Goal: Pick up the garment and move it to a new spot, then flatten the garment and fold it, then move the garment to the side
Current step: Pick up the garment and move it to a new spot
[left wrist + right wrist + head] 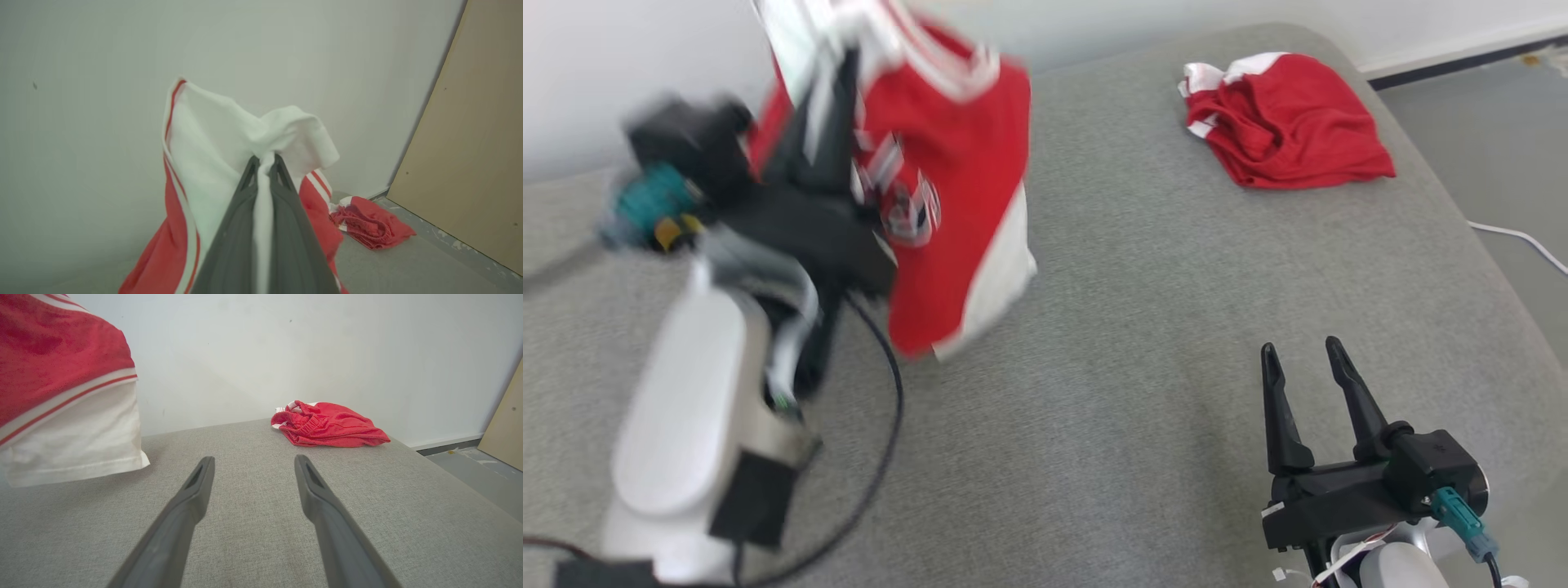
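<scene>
Red-and-white garment [964, 147] (crest [913, 208] blurred, perhaps) hangs pinched in left gripper [266, 160]; right gripper [1300, 346] gapes.

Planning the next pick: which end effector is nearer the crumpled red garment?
Right. Right end effector sits open before the crumpled red garment; left end effector holds the jersey aloft, far left of it.

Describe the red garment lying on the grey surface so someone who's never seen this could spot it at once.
On the grey fabric-covered surface, look to the far right corner by the white wall. A crumpled red fabric garment with white trim lies there. Unlike the red-and-white garment hanging from the left gripper, it rests bunched, untouched.
</scene>
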